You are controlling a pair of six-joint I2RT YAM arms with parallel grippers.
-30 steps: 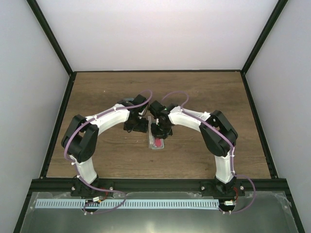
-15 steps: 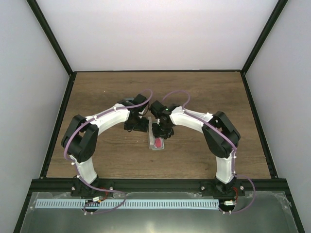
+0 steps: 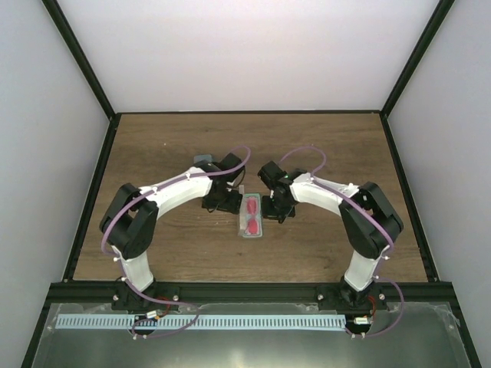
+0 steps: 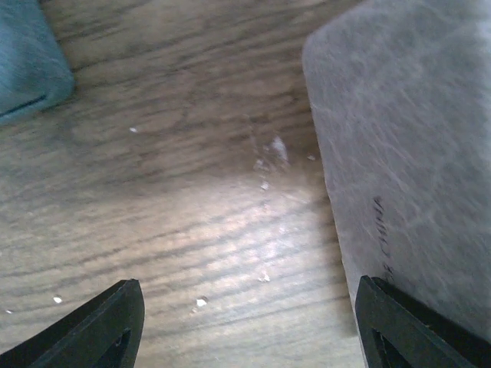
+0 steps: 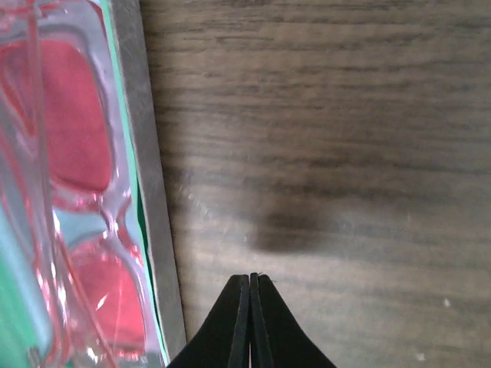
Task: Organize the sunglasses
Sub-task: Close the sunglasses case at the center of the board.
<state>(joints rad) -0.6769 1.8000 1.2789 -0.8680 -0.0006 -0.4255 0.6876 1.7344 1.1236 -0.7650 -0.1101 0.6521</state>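
Note:
The red sunglasses (image 3: pixel 251 215) lie folded inside an open grey oblong case (image 3: pixel 251 234) at the table's middle. In the right wrist view the sunglasses (image 5: pixel 69 153) rest on the case's green lining, beside its grey rim (image 5: pixel 149 192). My right gripper (image 3: pixel 276 211) is shut and empty, just right of the case, over bare wood (image 5: pixel 251 307). My left gripper (image 3: pixel 224 204) is open and empty just left of the case. In the left wrist view (image 4: pixel 249 322) a grey case surface (image 4: pixel 406 153) lies by its right finger.
A grey-blue oblong object (image 3: pixel 202 159) lies behind the left wrist. A teal object's corner (image 4: pixel 23 61) shows at the top left of the left wrist view. Black frame rails run along the table's sides.
My right gripper has moved right, off the case, so the sunglasses now show fully in it. My left gripper has shifted slightly toward the case.

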